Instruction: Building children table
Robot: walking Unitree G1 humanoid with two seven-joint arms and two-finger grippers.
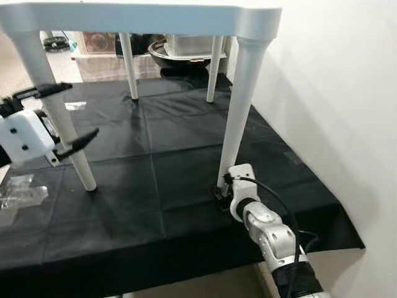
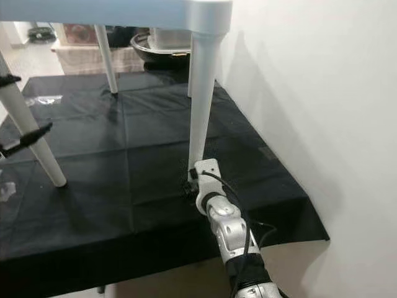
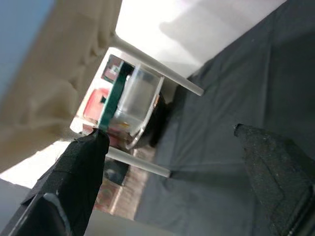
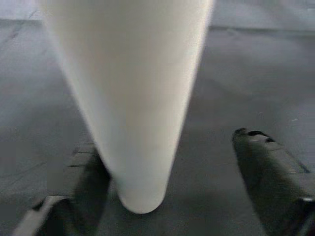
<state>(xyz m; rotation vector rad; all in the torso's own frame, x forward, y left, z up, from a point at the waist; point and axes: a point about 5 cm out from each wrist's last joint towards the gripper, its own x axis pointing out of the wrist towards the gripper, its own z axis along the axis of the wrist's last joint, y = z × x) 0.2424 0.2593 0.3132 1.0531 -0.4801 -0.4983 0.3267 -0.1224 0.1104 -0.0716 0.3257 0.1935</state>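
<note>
A white children's table [image 1: 142, 18] stands upright on a black cloth [image 1: 155, 174]. My right gripper [image 1: 222, 194] is low on the cloth at the foot of the front right leg [image 1: 239, 112]. It is open, and the right wrist view has the leg [image 4: 138, 98] between its fingers [image 4: 266, 167], one finger against it and the other apart. My left gripper [image 1: 65, 118] hangs open beside the front left leg [image 1: 37, 62], at mid height. The left wrist view has cloth, the far legs [image 3: 162, 73] and the bowl and box behind them between its fingertips [image 3: 88, 157].
A white wall [image 1: 335, 93] runs close along the right side. The cloth's front edge drops off near me. A clear plastic bag [image 1: 18, 192] lies at the front left. Behind the back legs [image 1: 129, 65] sit a dark bowl [image 1: 180, 56] and a clear box.
</note>
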